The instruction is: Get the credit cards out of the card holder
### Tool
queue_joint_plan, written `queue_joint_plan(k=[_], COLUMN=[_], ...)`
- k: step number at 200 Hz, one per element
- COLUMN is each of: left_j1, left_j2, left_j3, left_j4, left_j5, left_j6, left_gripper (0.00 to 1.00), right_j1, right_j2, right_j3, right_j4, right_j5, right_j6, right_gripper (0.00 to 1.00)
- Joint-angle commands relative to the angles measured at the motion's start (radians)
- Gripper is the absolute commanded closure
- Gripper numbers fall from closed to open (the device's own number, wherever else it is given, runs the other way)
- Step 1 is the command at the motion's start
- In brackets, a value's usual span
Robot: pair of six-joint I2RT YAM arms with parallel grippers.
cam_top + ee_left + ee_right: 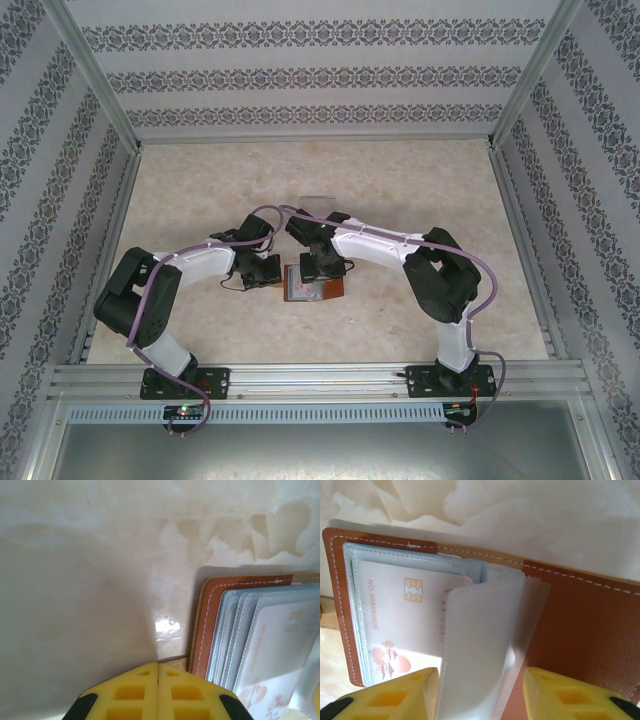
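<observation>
The card holder lies open on the table between both arms, brown leather with pale clear sleeves. A white credit card with a gold chip sits in the top sleeve, also seen as the card in the left wrist view. My right gripper is open above the holder, and one empty clear sleeve arches up between its fingers. My left gripper is shut, its tips down at the holder's left edge on a bit of brown leather.
A small pale rectangle lies on the beige table just behind the grippers. Patterned walls and metal rails close in the left, right and back sides.
</observation>
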State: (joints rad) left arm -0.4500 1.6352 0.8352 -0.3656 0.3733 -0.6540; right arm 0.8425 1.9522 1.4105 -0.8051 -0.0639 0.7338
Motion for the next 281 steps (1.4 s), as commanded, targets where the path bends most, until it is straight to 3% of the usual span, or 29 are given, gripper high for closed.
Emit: queue_joint_plan(k=[1, 57, 106, 134, 196, 281], left_j1=[-0.012, -0.012, -0.012, -0.012, -0.012, -0.013], left_j2=[0.042, 0.045, 0.046, 0.048, 0.051, 0.028], left_j3=[-0.009, 0.002, 0.000, 0.001, 0.005, 0.029], left_j4=[-0.062, -0.062, -0.065, -0.064, -0.068, -0.095], left_j5=[0.009, 0.011, 0.010, 0.010, 0.010, 0.005], left_j6=[0.024, 0.021, 0.021, 0.019, 0.022, 0.016], left_gripper=[0.96, 0.96, 0.96, 0.96, 0.96, 0.93], right_j1=[0.009, 0.009, 0.004, -0.006, -0.047, -0.074], right_j2=[-0.042, -0.081, -0.102, -0.111, -0.118, -0.095], right_j3=[0.021, 0.015, -0.017, -0.049, -0.105, -0.148], right_j4=[-0.025, 0.001, 0.046, 0.059, -0.016, -0.054], right_j5=[0.008, -0.036, -0.069, -0.067, 0.061, 0.157], right_j6=[-0.002, -0.010, -0.008, -0.004, -0.035, -0.050], right_gripper=[0.56, 0.85, 0.95, 0.95, 0.92, 0.64])
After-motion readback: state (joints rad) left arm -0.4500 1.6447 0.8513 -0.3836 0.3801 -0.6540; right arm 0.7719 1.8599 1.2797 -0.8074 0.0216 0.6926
